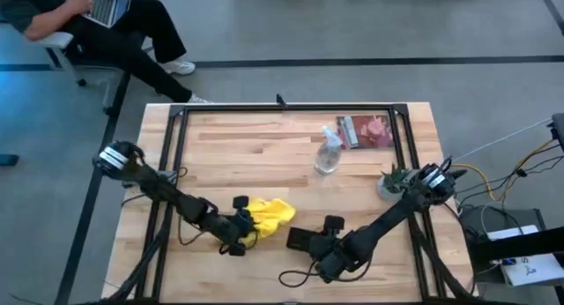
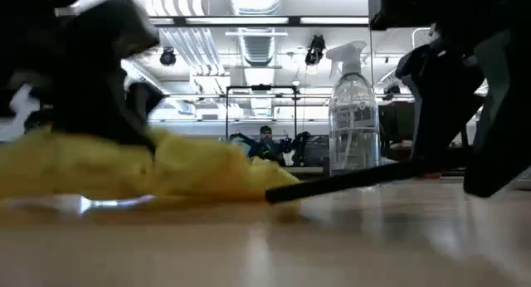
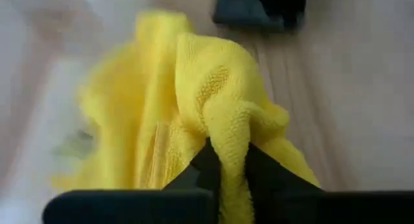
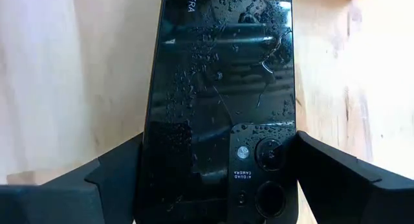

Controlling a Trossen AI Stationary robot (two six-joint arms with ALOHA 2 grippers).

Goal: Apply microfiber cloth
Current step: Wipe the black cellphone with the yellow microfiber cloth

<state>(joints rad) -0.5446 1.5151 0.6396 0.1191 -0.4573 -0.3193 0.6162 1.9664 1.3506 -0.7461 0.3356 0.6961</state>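
Wooden table in an open workshop, a seated person at 11 o'clock beyond its edge. The cloth lies bunched near the 6 o'clock edge, slightly toward 7. The left gripper is clenched on a raised fold of the cloth at its 9 o'clock side. The right gripper grips the phone by its long edges, just 3 o'clock of the cloth; the glass is beaded with droplets. A bottle stands toward 1 o'clock. Judgement: the cloth is light, limp and grippy; a pinched ridge holds well, but loose folds will drag. The wet phone looks slippery.
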